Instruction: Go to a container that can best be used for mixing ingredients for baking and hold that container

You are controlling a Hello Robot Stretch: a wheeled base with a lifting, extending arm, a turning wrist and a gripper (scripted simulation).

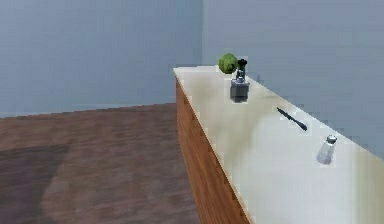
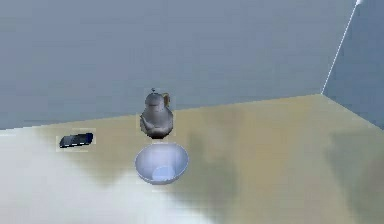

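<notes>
A pale blue-white bowl (image 2: pixel 161 165) sits on the cream countertop (image 2: pixel 270 150) in the arm side view, just left of the middle. Right behind it stands a grey metal kettle (image 2: pixel 156 113) with a spout and lid.
A small dark flat device (image 2: pixel 76 140) lies on the counter at the arm side view's left. In the forward view the wood-fronted counter (image 1: pixel 200 150) runs along the right wall, bearing a green round thing (image 1: pixel 228 63), a dark-topped grey bottle (image 1: pixel 240 82), a thin dark utensil (image 1: pixel 291 118) and a white shaker (image 1: pixel 327 150). Brown floor (image 1: pixel 90 160) lies open to the left.
</notes>
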